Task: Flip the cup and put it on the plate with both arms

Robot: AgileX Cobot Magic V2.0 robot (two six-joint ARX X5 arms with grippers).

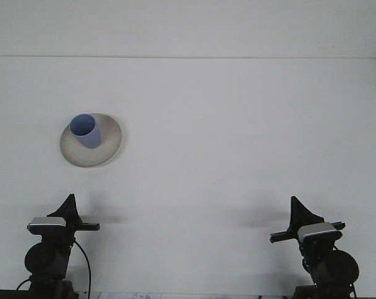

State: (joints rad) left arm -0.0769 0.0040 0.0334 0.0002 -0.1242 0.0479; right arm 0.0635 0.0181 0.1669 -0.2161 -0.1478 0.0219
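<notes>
Jaws on both arms show me only dark pointed tips, so I cannot tell how they stand. My left gripper [69, 203] and right gripper [296, 205] sit low at the near edge of the white bench [237, 137], well apart from the blue cup [86, 131], which stands mouth-up on the plate [106, 152], far left.

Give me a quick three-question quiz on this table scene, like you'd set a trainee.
1. True or false: the blue cup stands mouth-up on the plate.
2. Which arm is nearer the plate: A) left arm B) right arm?
3. Fill in: neither arm is ____ the cup.

Key: 1 true; 2 A; 3 touching.
</notes>
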